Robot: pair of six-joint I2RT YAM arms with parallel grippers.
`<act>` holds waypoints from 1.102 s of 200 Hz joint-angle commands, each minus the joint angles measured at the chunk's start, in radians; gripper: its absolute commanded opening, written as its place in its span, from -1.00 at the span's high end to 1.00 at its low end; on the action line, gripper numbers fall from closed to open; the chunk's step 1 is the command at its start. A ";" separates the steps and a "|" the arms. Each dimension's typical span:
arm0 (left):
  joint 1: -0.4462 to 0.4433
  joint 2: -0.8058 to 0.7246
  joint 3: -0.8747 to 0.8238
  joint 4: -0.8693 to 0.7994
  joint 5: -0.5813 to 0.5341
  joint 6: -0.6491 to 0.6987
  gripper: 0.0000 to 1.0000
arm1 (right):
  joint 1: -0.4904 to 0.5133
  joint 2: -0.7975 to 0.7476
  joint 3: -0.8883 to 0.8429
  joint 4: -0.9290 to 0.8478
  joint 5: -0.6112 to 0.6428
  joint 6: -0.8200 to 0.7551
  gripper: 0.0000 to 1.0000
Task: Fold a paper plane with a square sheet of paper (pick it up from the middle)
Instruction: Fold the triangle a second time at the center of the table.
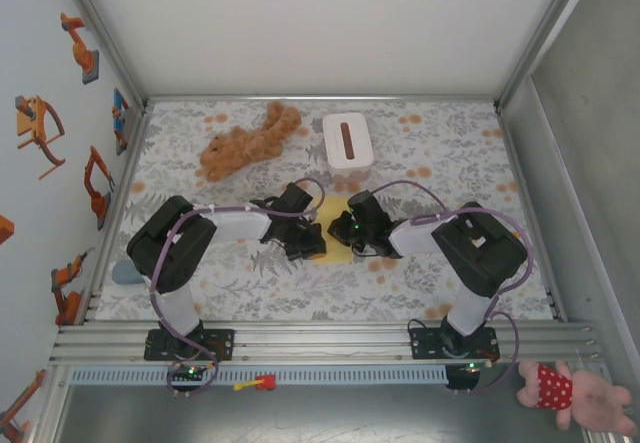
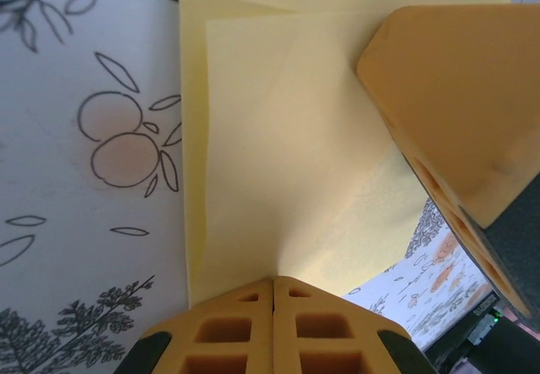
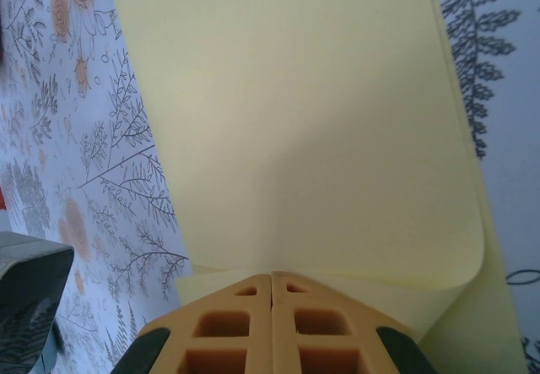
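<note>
Left gripper (image 2: 272, 294) clenched, right gripper (image 3: 271, 289) clenched, tips at folded square sheet of paper (image 3: 304, 121). Floral-print desk (image 1: 450, 273); white back wall (image 1: 320, 23), aluminium frame (image 1: 320, 335), robot-arm stickers (image 1: 40, 128) on left wall.

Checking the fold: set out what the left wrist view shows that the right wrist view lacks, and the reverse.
Left wrist: overlapping folded layers of the square sheet of paper, with the other arm's orange finger at its right. Right wrist: one smooth yellow face curling over at a rounded fold, and a dark grey part at lower left. Both: the paper on the floral tablecloth, and the left gripper and right gripper each shut at the paper's near edge.
</note>
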 commanded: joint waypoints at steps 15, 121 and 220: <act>0.021 0.011 -0.091 0.022 0.033 0.002 0.90 | -0.007 0.043 -0.053 -0.162 0.058 -0.005 1.00; 0.030 -0.047 -0.241 0.062 0.021 0.052 0.90 | -0.007 0.039 -0.076 -0.196 0.053 -0.026 1.00; 0.032 -0.305 -0.198 0.078 0.018 0.050 0.88 | -0.007 0.040 -0.064 -0.184 0.049 -0.028 1.00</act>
